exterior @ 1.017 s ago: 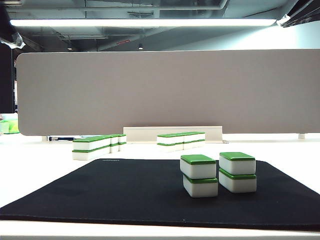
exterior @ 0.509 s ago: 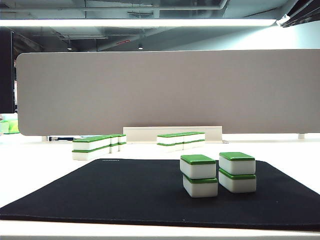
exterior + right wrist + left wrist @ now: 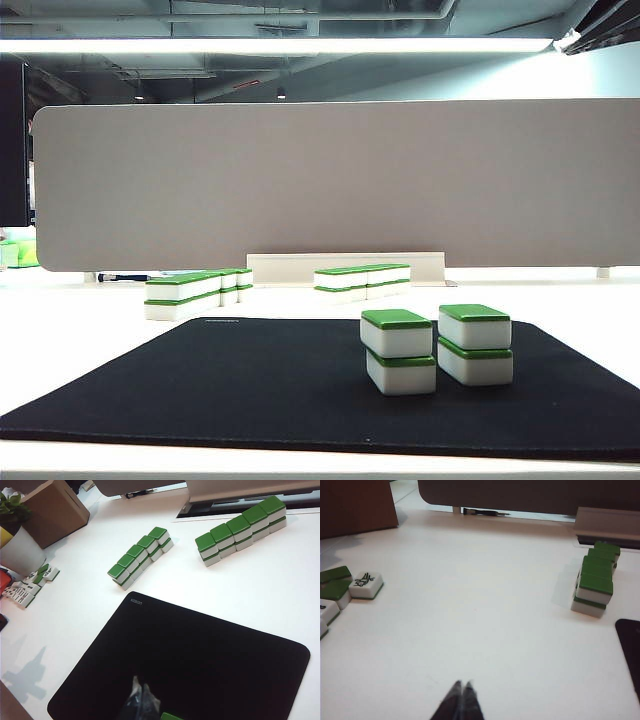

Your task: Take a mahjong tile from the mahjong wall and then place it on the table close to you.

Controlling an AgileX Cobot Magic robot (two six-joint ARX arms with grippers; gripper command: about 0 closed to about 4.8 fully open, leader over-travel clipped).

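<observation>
From the exterior view we saw our right gripper at the top right, and the mahjong wall [image 3: 198,293] lying beyond the black mat [image 3: 250,385] on the table [image 3: 80,340]. Our left gripper [image 3: 462,687], seen only by its wrist camera, hung empty with fingers pressed together, the wall well ahead of its tips. Our right gripper [image 3: 140,689] was closed over the mat, the wall [image 3: 141,556] far beyond its fingertips.

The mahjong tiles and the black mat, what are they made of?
The mahjong tiles look like hard glossy plastic: smooth white bodies with green tops that catch the light. The black mat looks like soft matte fabric or rubber, since it lies flat and dull with no shine. Neither material is certain from looks alone.
</observation>
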